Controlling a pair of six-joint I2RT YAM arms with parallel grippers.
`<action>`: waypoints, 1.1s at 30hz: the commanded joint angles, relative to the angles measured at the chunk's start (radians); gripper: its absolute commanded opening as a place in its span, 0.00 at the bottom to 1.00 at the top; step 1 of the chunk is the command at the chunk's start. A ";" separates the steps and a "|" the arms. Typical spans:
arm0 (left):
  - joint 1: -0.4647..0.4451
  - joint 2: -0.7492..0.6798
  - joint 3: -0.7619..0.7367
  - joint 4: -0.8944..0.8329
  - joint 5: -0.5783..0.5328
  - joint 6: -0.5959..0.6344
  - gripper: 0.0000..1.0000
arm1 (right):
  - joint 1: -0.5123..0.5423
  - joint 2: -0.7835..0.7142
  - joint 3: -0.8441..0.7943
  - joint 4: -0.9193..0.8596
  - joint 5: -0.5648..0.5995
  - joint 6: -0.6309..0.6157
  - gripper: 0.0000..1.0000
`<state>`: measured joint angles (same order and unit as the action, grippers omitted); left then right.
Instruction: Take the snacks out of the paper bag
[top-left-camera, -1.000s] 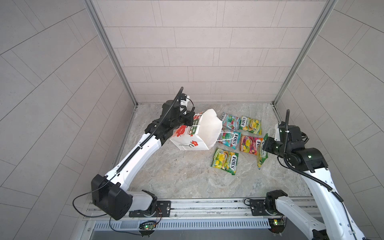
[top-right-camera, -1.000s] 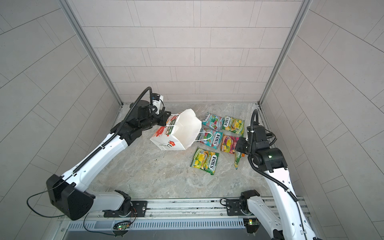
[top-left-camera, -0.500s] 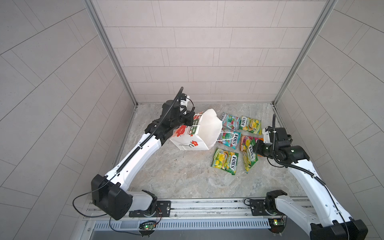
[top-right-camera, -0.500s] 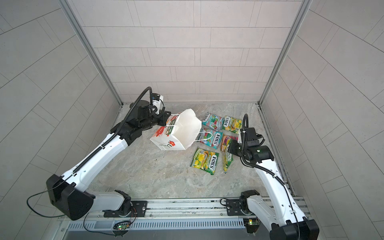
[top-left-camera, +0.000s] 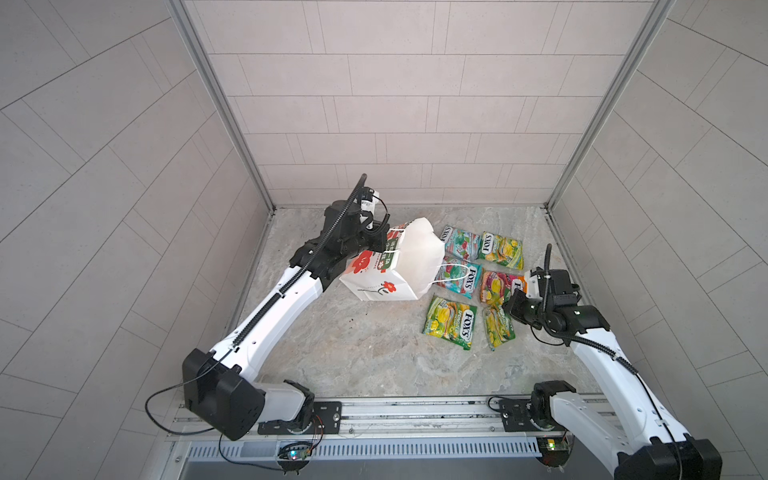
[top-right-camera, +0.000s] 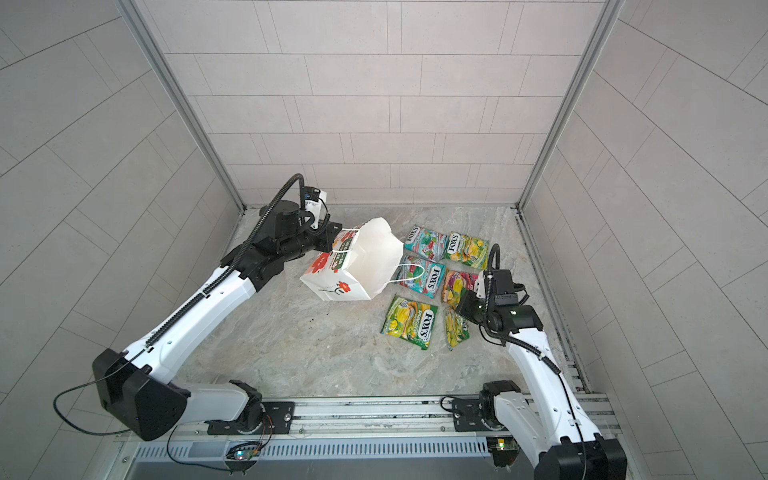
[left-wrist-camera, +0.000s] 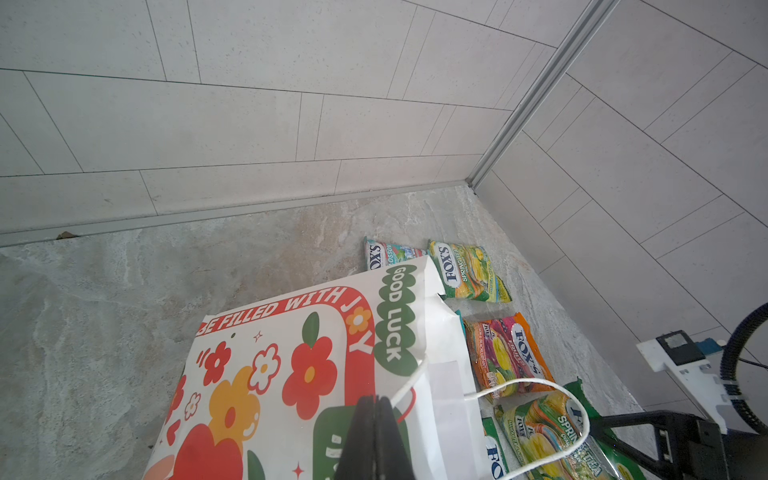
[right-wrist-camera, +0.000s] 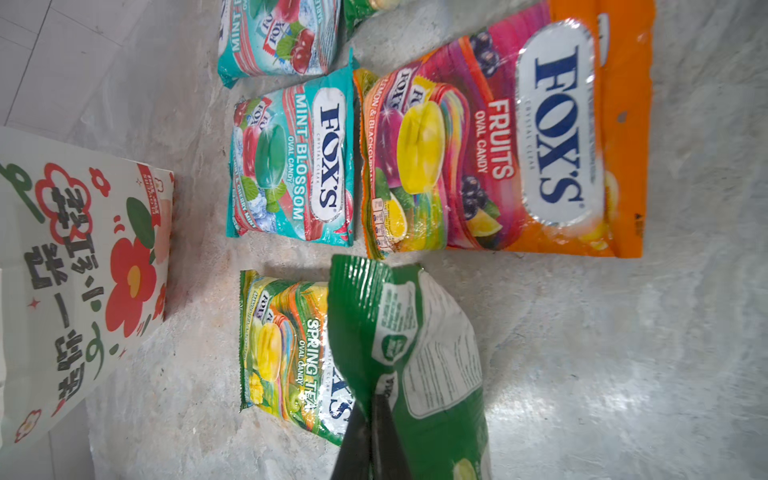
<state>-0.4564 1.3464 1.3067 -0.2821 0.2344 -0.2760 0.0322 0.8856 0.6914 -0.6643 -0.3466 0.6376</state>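
step: setting down sixth snack | my right pincer (right-wrist-camera: 370, 436) clenched on green packet (right-wrist-camera: 415, 332) beside five snacks (top-left-camera: 465, 282) on bench (top-left-camera: 353, 353) | left pincer (left-wrist-camera: 376, 436) pinching tipped paper bag (top-left-camera: 395, 274) | next: lower, release

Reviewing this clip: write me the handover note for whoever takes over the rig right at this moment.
Left gripper: shut on the paper bag at its handle, bag tilted.
Right gripper: shut on a green-yellow packet, low beside the others.
Done: five packets lie on the table, right of the bag.
Left: release the held packet; check the bag, since its inside is not visible.
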 joint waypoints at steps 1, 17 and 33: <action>0.004 -0.026 -0.007 0.009 -0.004 0.013 0.00 | -0.002 -0.016 0.013 -0.094 0.101 -0.043 0.00; 0.002 -0.032 -0.009 0.008 -0.017 0.024 0.00 | -0.001 -0.069 0.038 -0.158 0.305 -0.034 0.48; 0.002 -0.031 -0.005 0.008 0.006 0.015 0.00 | -0.002 -0.121 -0.003 0.119 -0.061 0.024 0.52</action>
<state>-0.4564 1.3369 1.3067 -0.2825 0.2306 -0.2619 0.0319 0.7418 0.7063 -0.6666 -0.2028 0.6201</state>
